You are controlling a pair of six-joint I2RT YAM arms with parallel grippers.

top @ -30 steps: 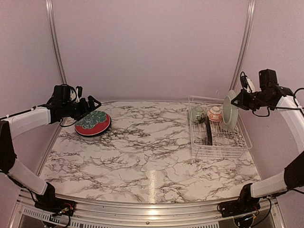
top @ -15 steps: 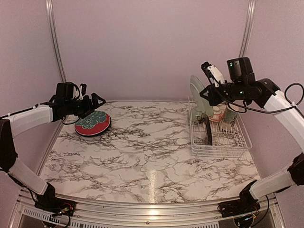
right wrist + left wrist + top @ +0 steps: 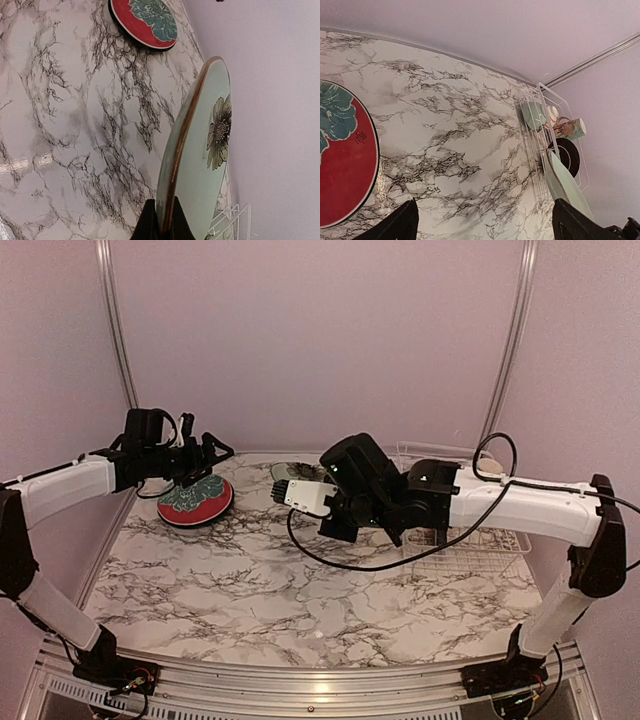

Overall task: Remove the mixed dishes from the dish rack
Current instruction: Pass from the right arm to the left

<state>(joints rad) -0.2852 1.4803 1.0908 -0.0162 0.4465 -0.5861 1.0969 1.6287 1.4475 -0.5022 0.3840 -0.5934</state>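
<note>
My right gripper (image 3: 164, 222) is shut on the rim of a pale green plate (image 3: 200, 155) with a brown edge and a flower print. It holds the plate on edge above the middle of the table, left of the white wire dish rack (image 3: 540, 100). In the rack stand a black plate (image 3: 568, 156), a cream mug (image 3: 572, 129), a small orange-and-white bowl (image 3: 552, 114) and a pale green round dish (image 3: 534, 115). The dark red patterned plate (image 3: 195, 500) lies flat at the far left. My left gripper (image 3: 205, 455) hangs open just above it, empty.
The right arm (image 3: 500, 502) stretches across the table and hides most of the rack (image 3: 480, 545) in the top view. Lilac walls with metal rails close in the back and sides. The marble tabletop (image 3: 300, 580) is bare in front.
The right arm has lifted the pale green plate out of the rack and swung it left to the middle of the table. The left gripper has drifted slightly right.
</note>
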